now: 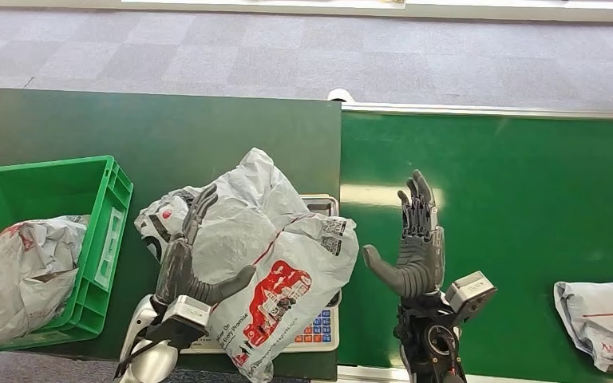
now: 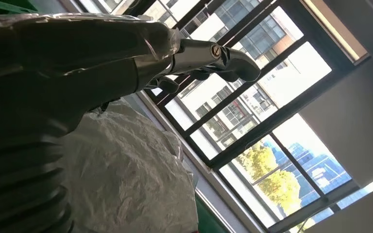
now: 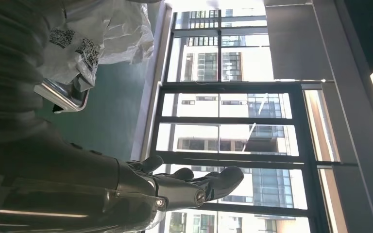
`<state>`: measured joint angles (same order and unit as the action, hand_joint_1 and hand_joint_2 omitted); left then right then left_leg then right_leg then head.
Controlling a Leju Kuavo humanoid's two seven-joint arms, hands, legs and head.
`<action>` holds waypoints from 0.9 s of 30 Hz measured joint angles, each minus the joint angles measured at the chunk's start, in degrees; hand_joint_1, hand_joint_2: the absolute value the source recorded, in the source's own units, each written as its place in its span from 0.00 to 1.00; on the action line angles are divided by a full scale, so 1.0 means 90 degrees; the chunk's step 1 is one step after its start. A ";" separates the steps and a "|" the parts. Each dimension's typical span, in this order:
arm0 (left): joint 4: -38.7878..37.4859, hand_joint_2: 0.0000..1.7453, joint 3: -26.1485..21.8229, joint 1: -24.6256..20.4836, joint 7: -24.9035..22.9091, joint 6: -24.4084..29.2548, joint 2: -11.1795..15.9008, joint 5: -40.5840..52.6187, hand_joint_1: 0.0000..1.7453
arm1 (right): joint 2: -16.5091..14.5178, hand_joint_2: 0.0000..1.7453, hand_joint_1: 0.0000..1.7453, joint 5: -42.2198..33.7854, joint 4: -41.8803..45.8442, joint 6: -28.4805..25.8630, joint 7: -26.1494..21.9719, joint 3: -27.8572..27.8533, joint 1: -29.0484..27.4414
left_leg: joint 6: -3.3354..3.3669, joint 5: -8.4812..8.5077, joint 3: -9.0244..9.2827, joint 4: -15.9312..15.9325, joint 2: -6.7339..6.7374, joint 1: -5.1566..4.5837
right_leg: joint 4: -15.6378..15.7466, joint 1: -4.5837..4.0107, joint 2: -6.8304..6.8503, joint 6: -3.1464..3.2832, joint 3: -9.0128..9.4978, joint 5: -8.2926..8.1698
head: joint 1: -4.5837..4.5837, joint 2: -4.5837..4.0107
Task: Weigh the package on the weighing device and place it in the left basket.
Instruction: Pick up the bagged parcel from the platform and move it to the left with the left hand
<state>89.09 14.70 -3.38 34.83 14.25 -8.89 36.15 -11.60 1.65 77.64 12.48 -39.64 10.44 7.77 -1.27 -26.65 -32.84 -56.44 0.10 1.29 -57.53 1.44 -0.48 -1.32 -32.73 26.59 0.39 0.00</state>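
Left hand (image 1: 185, 259) apparently touches package (image 1: 275, 263), fingers spread.

Dark green table (image 1: 168, 128) (belt (image 1: 511, 183) alongside) with basket (image 1: 100, 239), scale (image 1: 319, 331), second parcel (image 1: 603, 319)

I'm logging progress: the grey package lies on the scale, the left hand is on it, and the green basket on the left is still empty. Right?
Not quite. The head view shows the green basket already holding a grey bag. The rest stands: the package lies on the scale, with the left hand on it.
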 joint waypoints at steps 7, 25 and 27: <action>-0.0319 1.00 0.0322 -0.0161 -0.0169 -0.0366 0.0157 0.0838 0.00 | 0.0002 1.00 0.00 0.0048 -0.0002 0.0054 -0.0010 -0.0135 -0.0009 | 0.0000 0.0000 -0.0001 0.0000 -0.0001 0.0000 | 0.0000 0.0000 0.0000 0.0000 0.0000 0.0000 | 0.0000 0.0000; -0.1032 1.00 0.0599 -0.0405 -0.0737 -0.1120 0.0365 0.1721 0.00 | 0.0002 1.00 0.00 0.0161 -0.0002 0.0141 -0.0010 -0.0244 -0.0053 | 0.0000 0.0000 -0.0002 0.0000 0.0000 0.0000 | 0.0000 0.0000 0.0000 0.0000 0.0000 0.0000 | 0.0000 0.0000; -0.1085 1.00 0.0617 -0.0428 -0.0741 -0.1163 0.0382 0.1733 0.00 | 0.0002 1.00 0.00 0.0163 -0.0002 0.0141 -0.0010 -0.0251 -0.0062 | 0.0000 0.0000 -0.0002 0.0000 -0.0001 0.0000 | 0.0000 0.0000 0.0000 0.0000 0.0000 0.0000 | 0.0000 0.0000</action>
<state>79.33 20.26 -7.24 28.16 3.79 -5.45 51.75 -11.58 3.11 77.61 13.75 -39.74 8.18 7.21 -1.26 -26.65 -32.85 -56.44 0.10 1.29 -57.53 1.44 -0.48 -1.32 -32.73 26.59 0.39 0.00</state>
